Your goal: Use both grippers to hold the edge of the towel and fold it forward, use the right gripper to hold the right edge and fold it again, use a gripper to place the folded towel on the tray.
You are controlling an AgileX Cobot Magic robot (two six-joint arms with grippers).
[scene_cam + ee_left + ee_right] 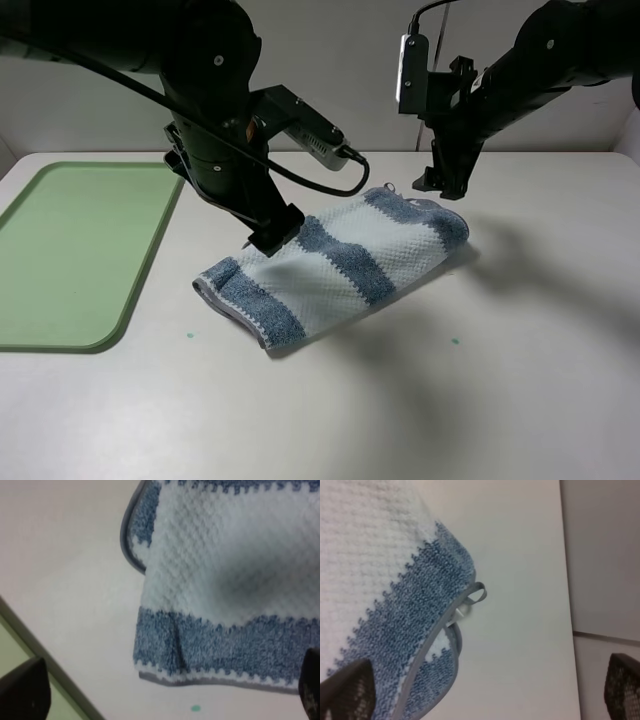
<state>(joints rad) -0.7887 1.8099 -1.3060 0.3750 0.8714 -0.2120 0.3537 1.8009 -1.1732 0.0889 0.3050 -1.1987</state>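
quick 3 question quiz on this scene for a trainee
1. Pick one: relative to the light-green plastic tray, the striped white and blue-grey waffle towel lies A) on it, B) under it, C) beside it on the white table.
2. True or false: the black left pincer and black right pincer are both open.
3. Fill in: the towel's small grey loop shows in the ___ wrist view.
Key: 1 C; 2 true; 3 right.

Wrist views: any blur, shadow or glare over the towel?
Left wrist: soft overall, a dark shadow patch across the towel, fingertips blurred. Right wrist: weave soft, hem loop fairly crisp. Exterior high: sharp, arm shadows on the table right of the towel; no obvious glare.
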